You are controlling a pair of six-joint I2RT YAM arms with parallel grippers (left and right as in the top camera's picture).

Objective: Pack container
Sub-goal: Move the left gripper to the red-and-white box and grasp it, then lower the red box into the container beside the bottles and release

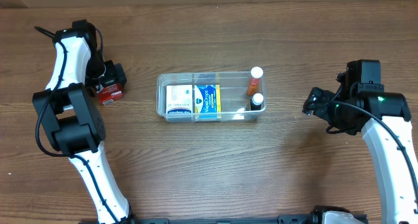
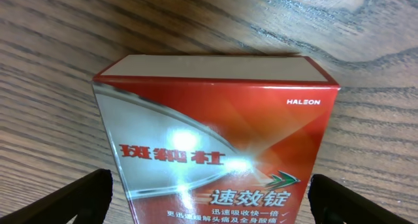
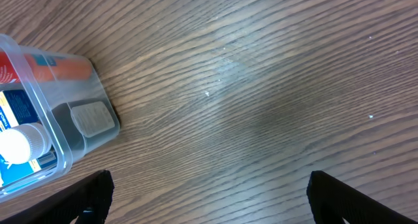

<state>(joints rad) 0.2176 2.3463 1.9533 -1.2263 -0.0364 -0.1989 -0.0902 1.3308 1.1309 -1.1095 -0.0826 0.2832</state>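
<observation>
The left gripper [image 2: 208,201] is sitting around the red medicine box [image 2: 215,139], fingers spread wide and not squeezing. I think it is starting to pick the box up. Next it needs to close, lift, and carry it to the clear container [image 1: 159,96] in the middle of the table [image 1: 261,165], where boxes [image 1: 196,101] and bottles [image 1: 257,74] are lying. The right gripper [image 3: 209,198] is hanging spread and empty near the container. Brown wood is filling every view, and no room is showing.

Red HALEON box [image 2: 215,139] on wooden table [image 2: 52,67] — left gripper [image 2: 209,199] straddling it, jaws apart.
</observation>
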